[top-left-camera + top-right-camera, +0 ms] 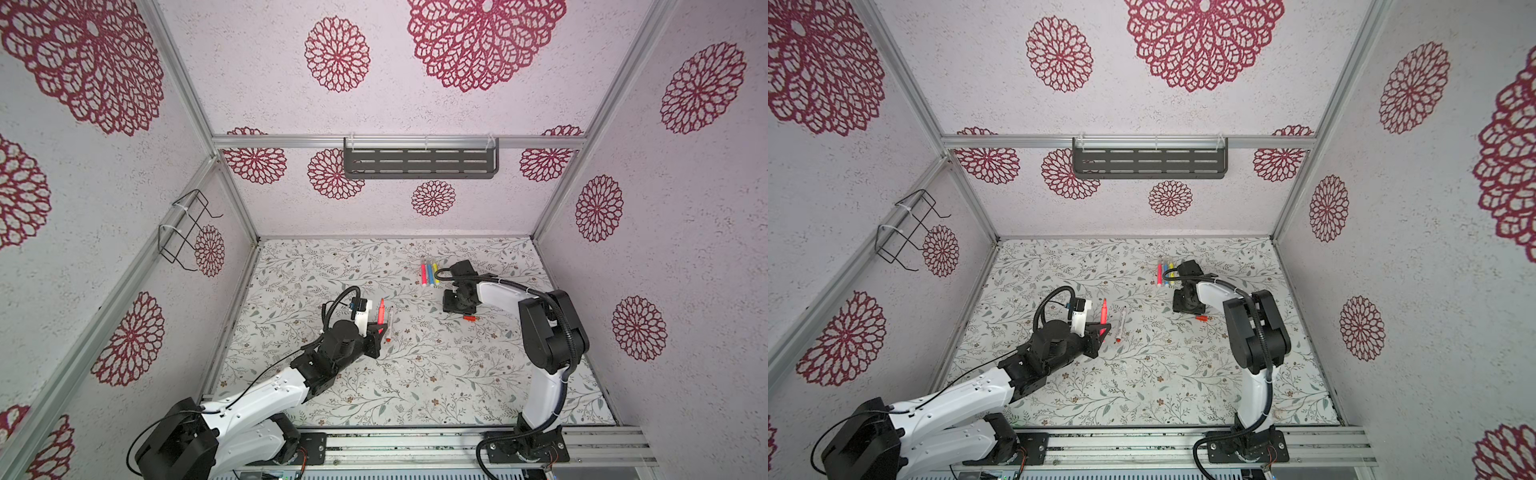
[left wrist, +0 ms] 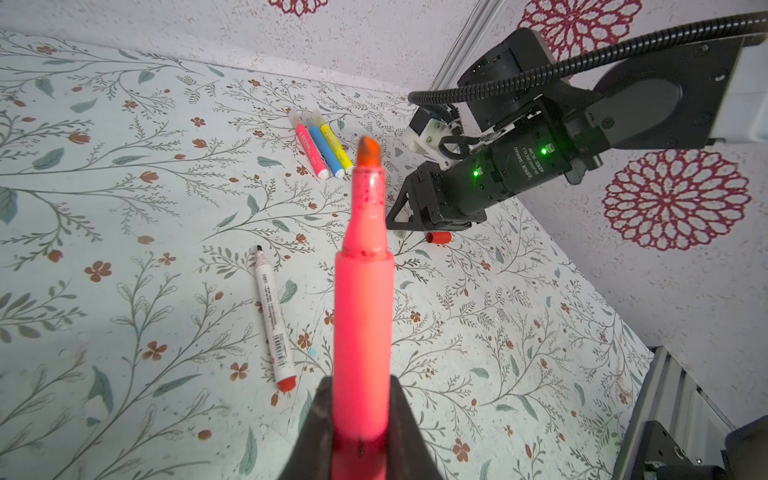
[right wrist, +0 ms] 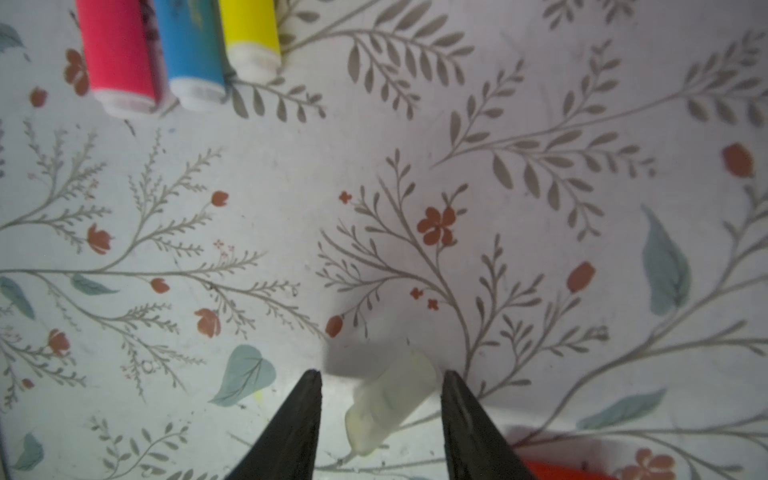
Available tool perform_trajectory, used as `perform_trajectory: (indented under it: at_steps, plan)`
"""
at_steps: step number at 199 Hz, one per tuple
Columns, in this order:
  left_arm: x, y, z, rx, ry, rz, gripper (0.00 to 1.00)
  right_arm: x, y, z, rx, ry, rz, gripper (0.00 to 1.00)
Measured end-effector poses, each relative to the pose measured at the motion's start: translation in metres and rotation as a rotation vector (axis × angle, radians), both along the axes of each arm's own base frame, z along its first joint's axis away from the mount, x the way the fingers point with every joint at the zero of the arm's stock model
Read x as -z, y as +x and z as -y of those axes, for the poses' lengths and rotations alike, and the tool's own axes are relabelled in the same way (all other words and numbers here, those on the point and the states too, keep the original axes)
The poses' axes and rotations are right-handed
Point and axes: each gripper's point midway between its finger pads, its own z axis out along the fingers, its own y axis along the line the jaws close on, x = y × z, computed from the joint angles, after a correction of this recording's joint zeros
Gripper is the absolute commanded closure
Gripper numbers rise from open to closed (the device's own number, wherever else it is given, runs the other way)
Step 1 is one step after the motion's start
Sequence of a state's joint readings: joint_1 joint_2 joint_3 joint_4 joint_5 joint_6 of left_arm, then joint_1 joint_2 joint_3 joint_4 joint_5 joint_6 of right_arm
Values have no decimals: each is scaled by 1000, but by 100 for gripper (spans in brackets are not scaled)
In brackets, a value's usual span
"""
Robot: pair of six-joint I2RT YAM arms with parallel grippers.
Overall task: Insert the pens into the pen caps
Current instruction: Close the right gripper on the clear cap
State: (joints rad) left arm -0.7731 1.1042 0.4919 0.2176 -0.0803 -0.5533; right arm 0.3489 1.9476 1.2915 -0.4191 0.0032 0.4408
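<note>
Five pens: the left end effector (image 2: 360, 386) is clamped on one uncapped orange pen (image 2: 363, 316) above the desk (image 1: 415, 386). One white-barrelled red pen (image 2: 272, 316) lies beside it. At the far side lie a pink pen (image 2: 309, 147), a blue pen (image 2: 322, 147) and a yellow pen (image 2: 336, 145), all capped. There are two loose caps. The right end effector (image 3: 380, 376) stands open astride one pale cap (image 3: 390, 403), and one red cap (image 2: 438, 237) lies nearby.

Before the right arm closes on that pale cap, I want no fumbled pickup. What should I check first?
1. Hold: left gripper shut on orange pen: ok.
2. Tip of orange pen bare, ready for a cap: ok.
3. Straddle: right gripper open around pale cap: ok.
4. Centring: not ok, pale cap lies askew, nearer one jaw.
5. Clearance between right gripper and red cap: cannot tell.
6. Which end of pale cap is open: cannot tell.
</note>
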Motion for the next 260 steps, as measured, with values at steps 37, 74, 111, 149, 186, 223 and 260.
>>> perform_trajectory:
  at_steps: [37,74,111,149,186,223,260]
  plan:
    - [-2,-1,-1,-1,-3,3,100,-1,8,-4,-5,10,6,53]
    - [-1,-1,-1,-1,-2,3,100,-1,7,-7,-12,19,2,57]
    - [-1,-1,-2,-2,-2,2,100,-1,5,-10,-29,26,-4,63]
    - [2,-2,-3,-2,4,-3,100,1,3,-12,-46,8,-18,63]
    - [2,-2,-4,-4,2,-2,100,2,0,-9,-63,-32,-22,68]
    - [2,-2,-4,-4,2,-2,100,3,-2,-4,-75,-67,-26,71]
    - [2,-2,-4,-4,2,-2,100,4,-4,-1,-95,-102,-35,82]
